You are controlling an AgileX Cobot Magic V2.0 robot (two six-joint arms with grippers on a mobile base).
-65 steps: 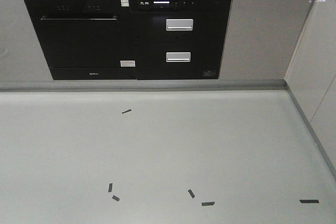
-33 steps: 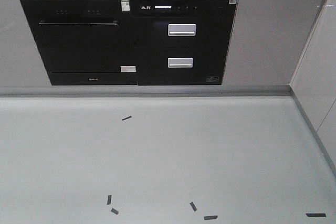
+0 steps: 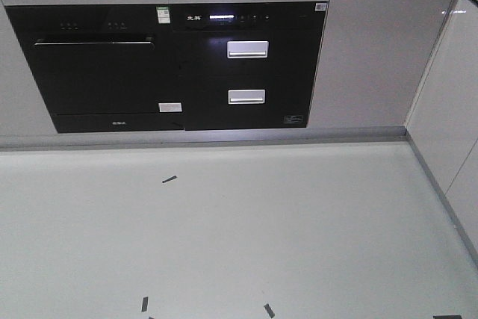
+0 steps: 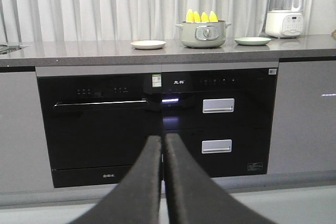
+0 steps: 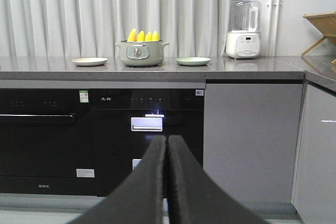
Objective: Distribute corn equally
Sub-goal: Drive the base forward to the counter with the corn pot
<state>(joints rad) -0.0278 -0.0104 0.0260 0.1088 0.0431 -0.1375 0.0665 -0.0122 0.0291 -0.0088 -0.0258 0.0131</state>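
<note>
We've got the left pincer (image 4: 161, 139) and right pincer (image 5: 167, 139) both squeezed together down low, well apart from the corn (image 4: 201, 17), which stands tips-up in the pot (image 4: 202, 35) on the tabletop (image 4: 79, 52), between a cream plate (image 4: 148, 44) and a green plate (image 4: 252, 40).

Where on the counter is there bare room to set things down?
Bare counter lies left of the cream plate, and between the blender and the wooden rack. The middle is crowded: the pot of corn, with the cream plate and green plate close either side.
</note>
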